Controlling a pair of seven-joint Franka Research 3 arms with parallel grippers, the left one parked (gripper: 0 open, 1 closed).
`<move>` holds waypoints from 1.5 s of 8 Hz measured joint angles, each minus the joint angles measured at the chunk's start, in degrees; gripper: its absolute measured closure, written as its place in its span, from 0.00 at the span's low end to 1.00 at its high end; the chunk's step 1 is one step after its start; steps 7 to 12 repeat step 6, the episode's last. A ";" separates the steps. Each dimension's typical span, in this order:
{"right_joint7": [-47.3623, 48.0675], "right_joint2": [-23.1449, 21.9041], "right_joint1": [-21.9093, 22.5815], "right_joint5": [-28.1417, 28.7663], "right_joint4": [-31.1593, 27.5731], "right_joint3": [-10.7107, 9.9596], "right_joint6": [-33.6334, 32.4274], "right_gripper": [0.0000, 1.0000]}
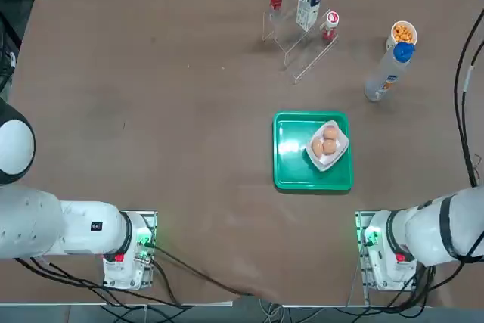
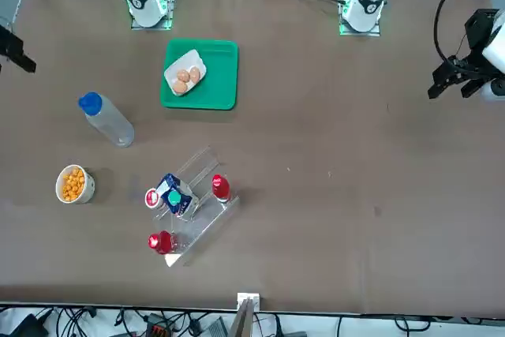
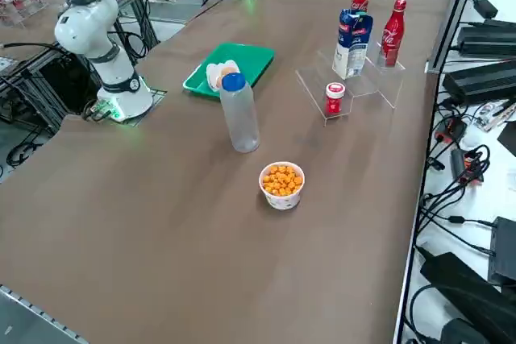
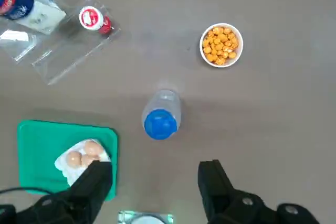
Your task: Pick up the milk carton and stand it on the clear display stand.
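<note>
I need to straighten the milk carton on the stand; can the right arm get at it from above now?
Probably yes. The milk carton stands upright on the clear display stand with nothing over its cap; two red bottles flank it closely. The right gripper is open, empty, high above the table.

We see a brown table (image 1: 151, 96) carrying a handful of things. A green tray (image 1: 291, 164) lies near the middle, holding a small white dish of eggs (image 1: 327, 144). Beside it stands a clear bottle (image 3: 240, 114) with a blue cap, and just past that a white cup of orange snacks (image 3: 282, 184). The clear display stand (image 3: 367, 78) sits toward the far edge.
</note>
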 joint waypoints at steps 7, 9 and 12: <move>0.69 -8.70 -17.95 -2.01 -13.07 20.50 5.04 0.00; 0.69 -8.70 -17.95 -2.01 -13.07 20.50 5.04 0.00; 0.69 -8.70 -17.95 -2.01 -13.07 20.50 5.04 0.00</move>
